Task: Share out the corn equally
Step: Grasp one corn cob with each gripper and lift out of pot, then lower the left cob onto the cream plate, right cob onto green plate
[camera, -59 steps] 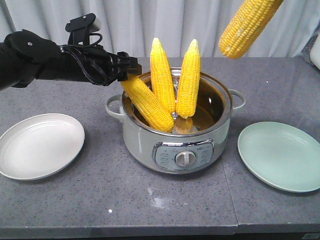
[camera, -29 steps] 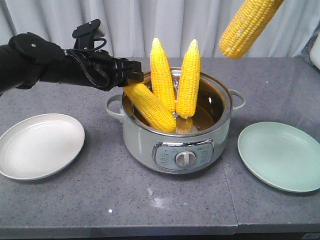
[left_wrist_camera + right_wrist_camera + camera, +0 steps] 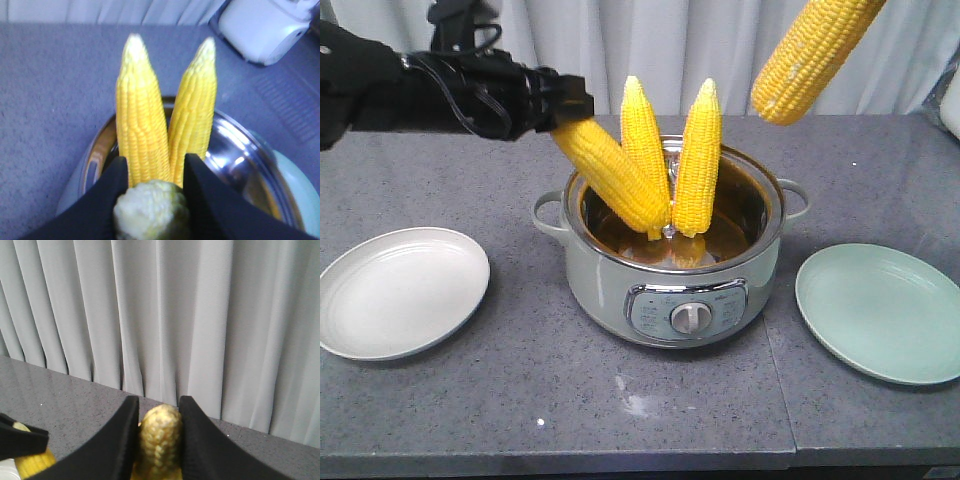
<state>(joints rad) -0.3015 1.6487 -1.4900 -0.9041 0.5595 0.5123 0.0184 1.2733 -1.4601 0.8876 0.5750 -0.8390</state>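
My left gripper (image 3: 575, 105) is clamped on the blunt, pale butt of a bumpy, bright-yellow slanted cob (image 3: 610, 175). My black arm reaches level from the left. The cob's tapered end dips inside the pale-green round electric pot (image 3: 760, 290), which has a shiny steel lining and sits mid-table. Two upright cobs (image 3: 645, 150) (image 3: 698, 160) stand in the pot, tips up. My right gripper (image 3: 159, 402) pinches the raised cob (image 3: 815, 55) by its end, high above the speckled grey table's (image 3: 520, 400) far right corner. A glossy white plate (image 3: 400, 290) lies near the left edge and a smooth mint-green plate (image 3: 880, 310) near the right edge.
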